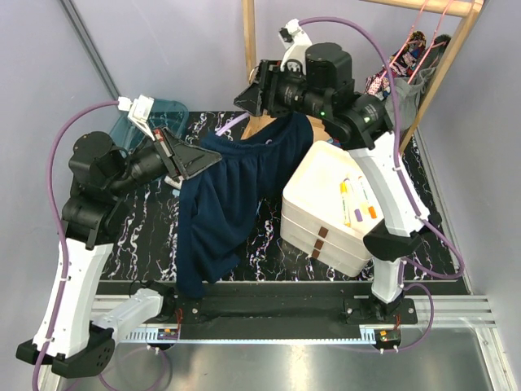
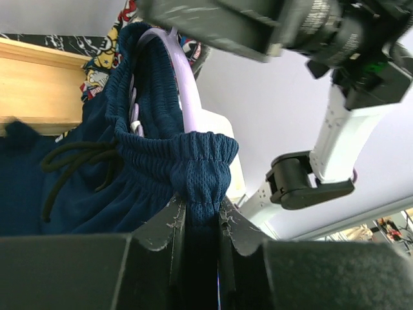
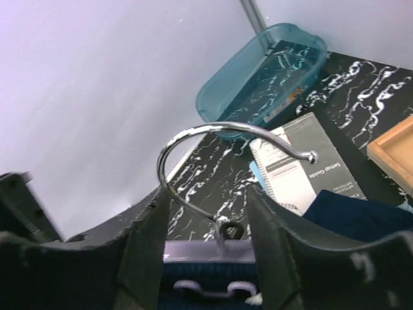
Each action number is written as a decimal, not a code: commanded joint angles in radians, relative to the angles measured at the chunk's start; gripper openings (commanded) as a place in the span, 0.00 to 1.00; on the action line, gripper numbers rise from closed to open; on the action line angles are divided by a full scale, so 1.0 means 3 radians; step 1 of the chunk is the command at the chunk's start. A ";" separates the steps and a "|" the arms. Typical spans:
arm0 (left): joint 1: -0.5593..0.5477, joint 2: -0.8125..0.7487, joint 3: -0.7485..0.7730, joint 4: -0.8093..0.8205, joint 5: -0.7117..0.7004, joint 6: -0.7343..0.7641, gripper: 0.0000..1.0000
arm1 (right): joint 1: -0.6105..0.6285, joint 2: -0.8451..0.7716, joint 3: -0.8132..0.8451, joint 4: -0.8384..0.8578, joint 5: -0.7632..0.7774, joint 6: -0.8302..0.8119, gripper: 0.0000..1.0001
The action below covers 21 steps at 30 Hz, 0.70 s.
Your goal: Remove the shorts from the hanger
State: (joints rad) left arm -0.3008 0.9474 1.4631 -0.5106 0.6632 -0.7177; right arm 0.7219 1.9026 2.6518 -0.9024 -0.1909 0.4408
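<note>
The navy shorts (image 1: 224, 204) run lengthwise from the lilac hanger (image 2: 187, 97) between the arms, waistband up, legs trailing toward the counter's (image 1: 146, 236) near edge. The left wrist view shows the left gripper (image 2: 201, 206) pinched on the waistband. The right wrist view shows the right gripper (image 3: 206, 200) standing apart, straddling the metal hook (image 3: 226, 124).

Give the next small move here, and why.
Probably close the right end effector on the hanger at the base of its hook; its jaws straddle that spot but stand apart. The left end effector clamps the shorts by the waistband, so a steadied hanger should let the left arm release them.
</note>
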 commanded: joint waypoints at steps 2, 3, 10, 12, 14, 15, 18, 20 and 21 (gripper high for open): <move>0.0000 -0.0136 0.0180 0.0357 0.0111 -0.0036 0.00 | 0.0119 0.0034 -0.0029 0.0180 0.0242 -0.0252 0.45; -0.0005 -0.0131 0.0195 0.0337 0.0075 -0.0031 0.00 | 0.0125 0.0049 -0.0039 0.0180 0.0263 -0.0262 0.42; -0.0005 -0.0121 0.0226 -0.0010 -0.0333 0.0086 0.12 | 0.0166 0.0034 -0.0065 0.0298 0.0641 -0.0339 0.00; -0.0005 -0.0176 0.0195 -0.0270 -0.0481 0.0153 0.22 | 0.0171 0.0019 -0.0050 0.0344 0.0789 -0.0355 0.00; 0.0000 -0.0279 0.0013 -0.0394 -0.0594 0.0184 0.34 | 0.0171 0.0004 -0.0050 0.0380 0.0856 -0.0350 0.00; 0.0000 -0.0406 -0.0075 -0.0399 -0.0661 0.0184 0.37 | 0.0171 -0.0002 -0.0045 0.0410 0.0851 -0.0339 0.00; 0.0000 -0.0672 -0.0387 -0.0461 -0.0748 0.0163 0.44 | 0.0171 -0.0017 -0.0040 0.0441 0.0882 -0.0324 0.00; -0.0005 -0.0790 -0.0500 -0.0476 -0.0753 0.0117 0.47 | 0.0166 -0.0017 -0.0029 0.0446 0.0892 -0.0329 0.00; 0.0000 -0.0887 -0.0627 -0.0476 -0.0753 0.0097 0.51 | 0.0171 -0.0022 -0.0029 0.0451 0.0892 -0.0339 0.00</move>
State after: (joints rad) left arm -0.2996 0.7578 1.3464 -0.6388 0.4786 -0.6834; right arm 0.7780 1.9293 2.6133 -0.8886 0.0181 0.2745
